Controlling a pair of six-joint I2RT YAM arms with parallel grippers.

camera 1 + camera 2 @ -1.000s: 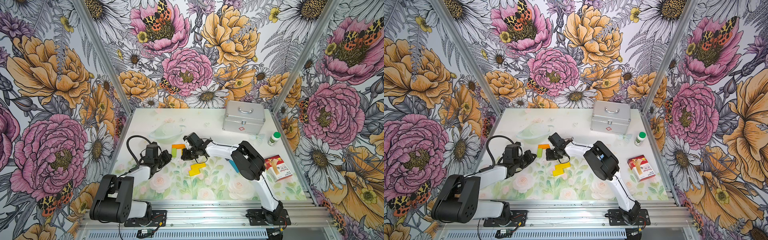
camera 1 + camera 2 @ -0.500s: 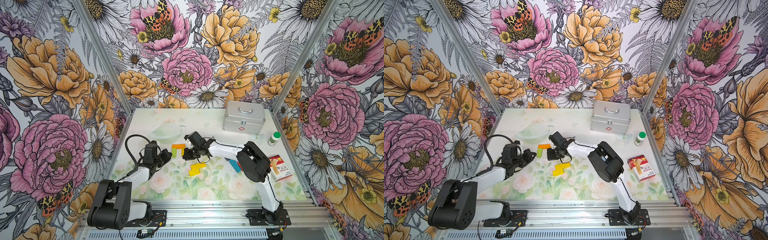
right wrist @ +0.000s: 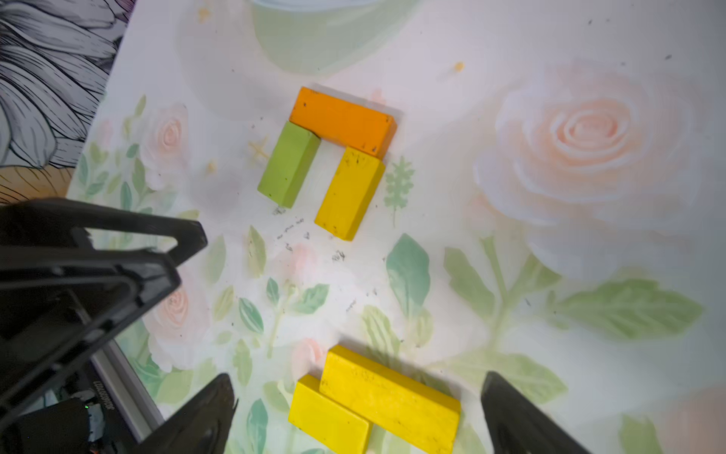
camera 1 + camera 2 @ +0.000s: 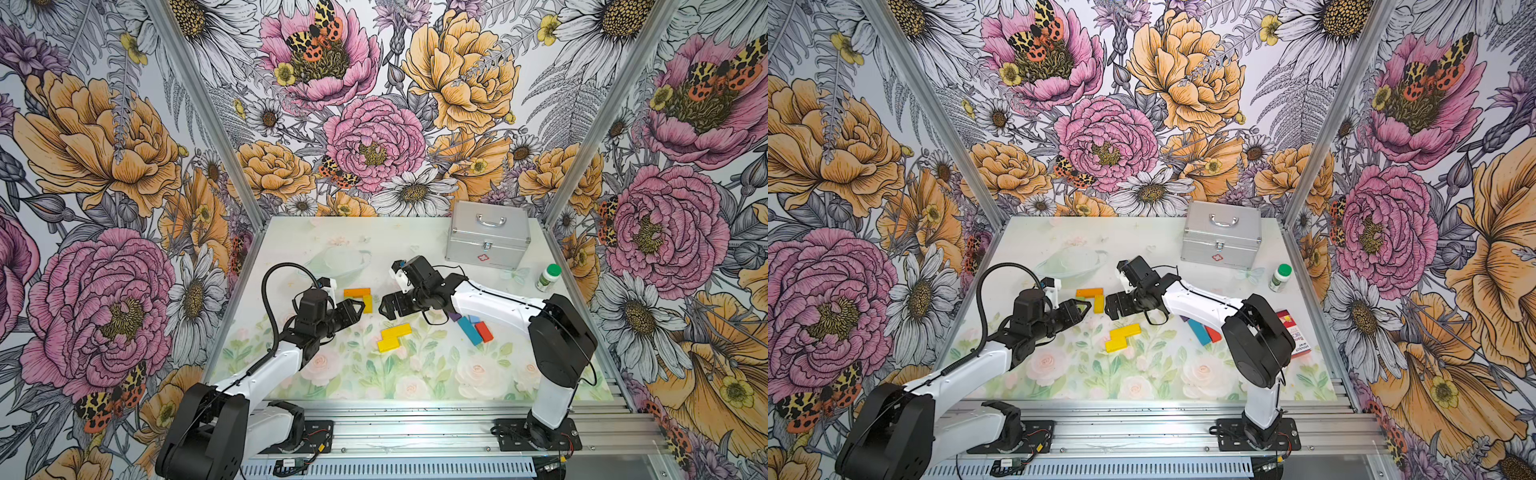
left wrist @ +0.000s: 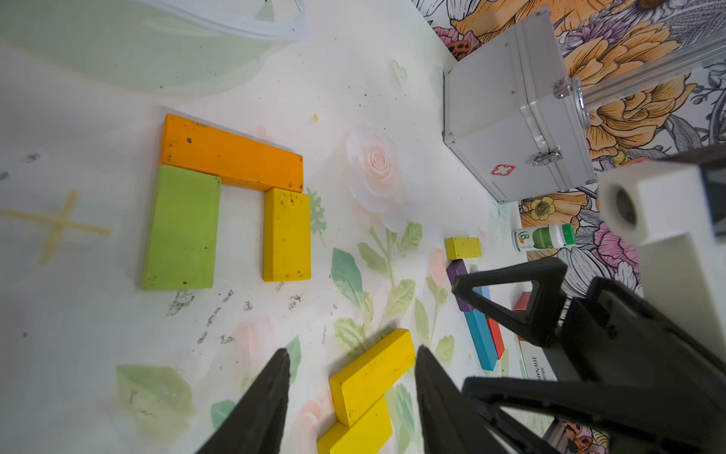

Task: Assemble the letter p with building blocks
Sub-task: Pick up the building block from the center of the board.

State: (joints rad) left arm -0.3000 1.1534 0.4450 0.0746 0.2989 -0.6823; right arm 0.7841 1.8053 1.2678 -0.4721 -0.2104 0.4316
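**Left claw (image 4: 360, 309) and right claw (image 4: 385, 308) both open and empty**

Left claw hangs with jaws parted, nothing between them, just beside three joined blocks. An orange block (image 5: 231, 157) lies across the ends of a green block (image 5: 180, 228) and a yellow block (image 5: 286, 234), touching both; a gap separates those two. Right claw faces this group from its far side, jaws spread wide. Nearer the front, two more yellow blocks (image 4: 394, 337) lie touching, stepped. Further right, a purple block (image 4: 454, 316), blue block (image 4: 469, 331) and red block (image 4: 484, 331) huddle beside the right arm. Behind them stand a silver case (image 4: 488, 237) and a bottle (image 4: 548, 277)
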